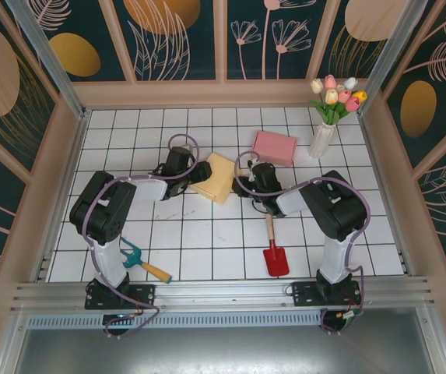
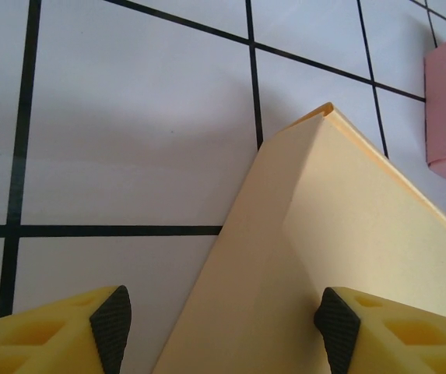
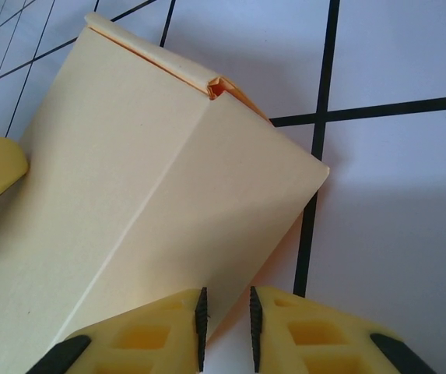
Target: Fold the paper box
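Left end effector (image 2: pixel 223 335), jaws wide apart; right end effector (image 3: pixel 226 327), seemingly barely apart.

Twin arms – black and white, yellow at the tips.
Left arm (image 1: pixel 107 255) and right arm (image 1: pixel 333 255): white links, bulky black joint housings, looping lilac cables (image 1: pixel 182 137), black base plates (image 1: pixel 120 295) – yellow ribbed fingers (image 2: pixel 40 335) with black pads (image 2: pixel 112 327).

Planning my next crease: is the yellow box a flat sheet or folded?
Folded, at least partly: the yellow box shows a crease between two panels and a doubled-over edge. Fully closed or not: cannot tell.
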Action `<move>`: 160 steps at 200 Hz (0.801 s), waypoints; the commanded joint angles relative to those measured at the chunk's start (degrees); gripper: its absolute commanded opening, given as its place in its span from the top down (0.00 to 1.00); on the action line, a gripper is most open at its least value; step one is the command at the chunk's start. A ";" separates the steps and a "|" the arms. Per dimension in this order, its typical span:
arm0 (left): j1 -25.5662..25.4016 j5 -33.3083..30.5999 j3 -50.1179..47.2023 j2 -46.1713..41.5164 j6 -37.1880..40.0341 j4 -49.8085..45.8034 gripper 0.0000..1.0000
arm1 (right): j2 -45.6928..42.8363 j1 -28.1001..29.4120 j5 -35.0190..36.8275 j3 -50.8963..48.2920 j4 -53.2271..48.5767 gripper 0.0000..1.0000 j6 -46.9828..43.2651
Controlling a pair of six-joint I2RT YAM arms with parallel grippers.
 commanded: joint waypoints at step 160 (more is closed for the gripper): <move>-6.11 14.01 -6.80 3.79 -6.18 13.30 0.39 | 3.60 3.86 -10.74 1.35 4.91 0.80 4.04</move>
